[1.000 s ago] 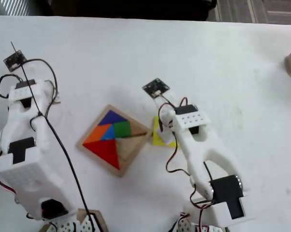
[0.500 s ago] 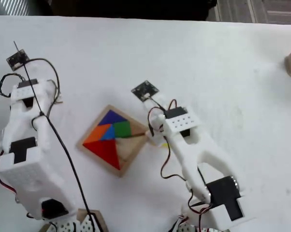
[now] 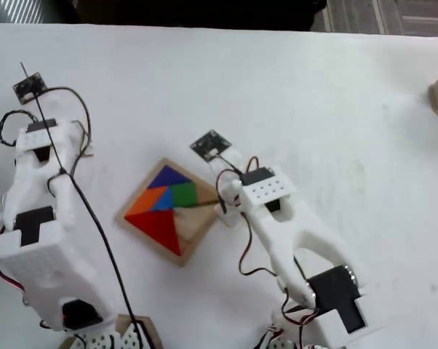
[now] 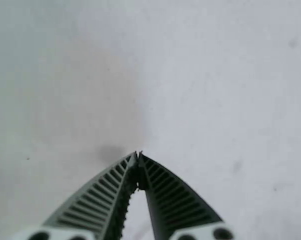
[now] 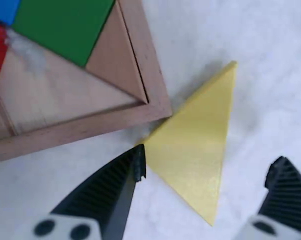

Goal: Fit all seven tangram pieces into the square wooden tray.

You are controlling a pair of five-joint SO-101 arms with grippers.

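Yellow triangle (image 5: 195,145) lies beside the tray (image 5: 90,125) corner inside the released right pincer (image 5: 209,165); left pincer (image 4: 139,156) clenched.

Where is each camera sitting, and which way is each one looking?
High view: fixed above the table, looking down at the wooden tray, the left arm and the right arm.
Left wrist view: on the left arm, looking down at bare table past the shut left gripper.
Right wrist view: on the right arm, looking down at the tray's corner, with the open right gripper framing a yellow triangle.
Shared: the high and right wrist views both show the tray and its green piece.
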